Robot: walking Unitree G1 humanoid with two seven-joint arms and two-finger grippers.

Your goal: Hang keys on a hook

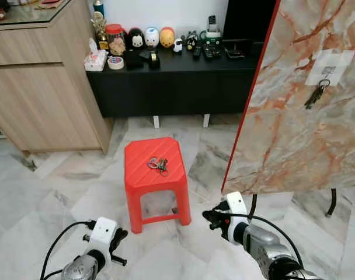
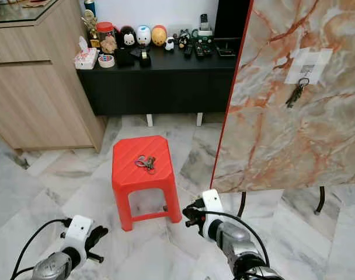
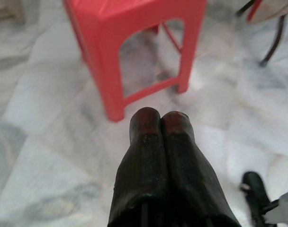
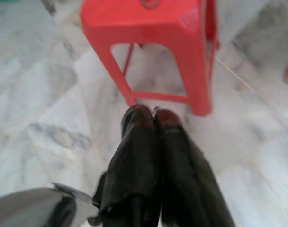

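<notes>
Left gripper (image 3: 160,118) and right gripper (image 4: 153,113), low in frame: fingers pressed together, holding nothing. Keys (image 1: 157,164) lie at frame centre on the red stool (image 1: 143,178). Hook (image 1: 327,74), upper right on the marble board (image 1: 282,134), carries another key bunch (image 1: 316,95).

a home: toy-lined sideboard (image 1: 177,76), marble floor (image 1: 37,198).

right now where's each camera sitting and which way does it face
Head stereo pair: looks forward and down at the red stool with keys, marble board at right; both arms low.
Left wrist: along the left gripper, jaws shut, toward the stool's legs.
Right wrist: along the right gripper, jaws shut, toward the stool.
All share the stool.
</notes>
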